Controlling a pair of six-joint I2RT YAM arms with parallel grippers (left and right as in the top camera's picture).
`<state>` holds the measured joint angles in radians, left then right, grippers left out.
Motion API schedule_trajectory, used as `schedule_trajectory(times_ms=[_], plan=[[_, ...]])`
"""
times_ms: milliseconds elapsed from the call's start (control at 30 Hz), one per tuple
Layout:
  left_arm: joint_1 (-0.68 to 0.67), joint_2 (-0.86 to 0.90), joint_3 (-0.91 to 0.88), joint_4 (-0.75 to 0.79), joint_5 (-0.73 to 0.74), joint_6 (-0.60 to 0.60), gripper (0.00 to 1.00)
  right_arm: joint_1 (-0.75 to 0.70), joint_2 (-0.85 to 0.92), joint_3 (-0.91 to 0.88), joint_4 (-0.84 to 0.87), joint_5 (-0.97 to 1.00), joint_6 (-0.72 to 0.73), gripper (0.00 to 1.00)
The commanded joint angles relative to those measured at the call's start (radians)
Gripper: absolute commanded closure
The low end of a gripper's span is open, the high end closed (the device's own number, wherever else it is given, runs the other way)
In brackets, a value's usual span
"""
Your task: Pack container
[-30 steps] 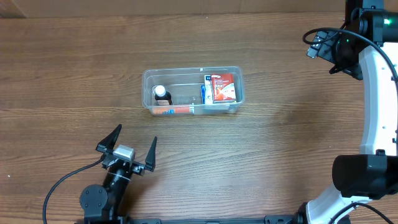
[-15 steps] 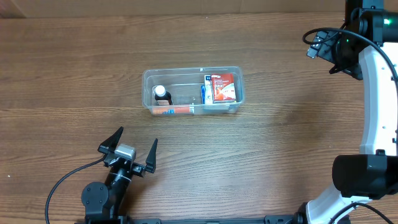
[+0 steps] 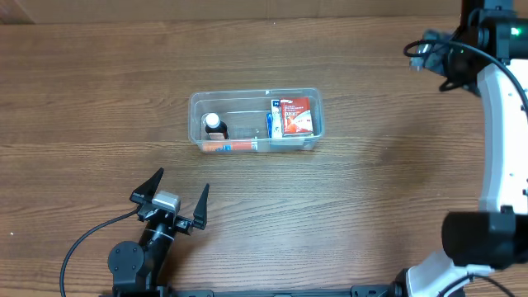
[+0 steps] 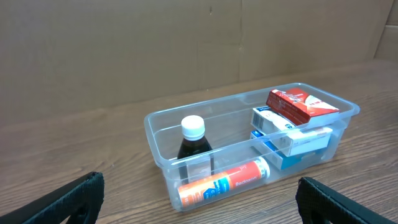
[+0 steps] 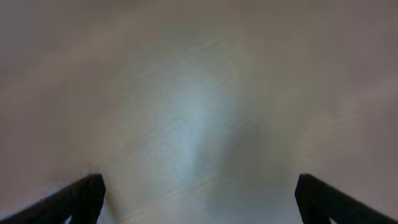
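Left side first: your left gripper has backed slightly toward its base over the last second and has sat parked for the last half second. Its fingers are spread wide with nothing between them, well short of the container. The container hasn't shifted; it sits mid-table, slightly left of centre, upright. The load is the same too: dark bottle with a white cap standing at the left end, orange tube lying along the near wall, white-and-blue boxes at the right end with the red box on top of them. On the far right, your right arm is the only thing moving in the last half second. Its wrist has swung further toward the top edge, and the right wrist view is smeared to blur over bare table. The right gripper shows both fingers set far apart, carrying nothing. I can't see any loose item left on the table, so I read this as packing done and both arms retreating. Check for anything out of frame before you call it.
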<state>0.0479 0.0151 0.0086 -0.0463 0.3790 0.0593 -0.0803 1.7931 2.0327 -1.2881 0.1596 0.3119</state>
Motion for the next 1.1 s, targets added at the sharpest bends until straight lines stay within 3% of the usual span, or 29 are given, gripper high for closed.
schedule_trajectory(times_ms=[0,167,300,667,1067], plan=[[0.004,-0.011,-0.004,0.002,0.010,0.005,0.00,0.037,-0.225,-0.152,0.212,-0.026,-0.008,0.00],[0.004,-0.011,-0.004,0.002,0.010,0.005,0.00,0.089,-0.584,-0.655,0.776,-0.040,-0.008,0.00],[0.004,-0.011,-0.004,0.002,0.010,0.005,0.00,0.100,-0.917,-1.078,1.088,-0.115,-0.010,0.00],[0.004,-0.011,-0.004,0.002,0.010,0.005,0.00,0.100,-1.615,-1.836,1.347,-0.248,-0.012,0.00],[0.004,-0.011,-0.004,0.002,0.010,0.005,0.00,0.109,-1.790,-2.025,1.288,-0.240,-0.021,0.00]])
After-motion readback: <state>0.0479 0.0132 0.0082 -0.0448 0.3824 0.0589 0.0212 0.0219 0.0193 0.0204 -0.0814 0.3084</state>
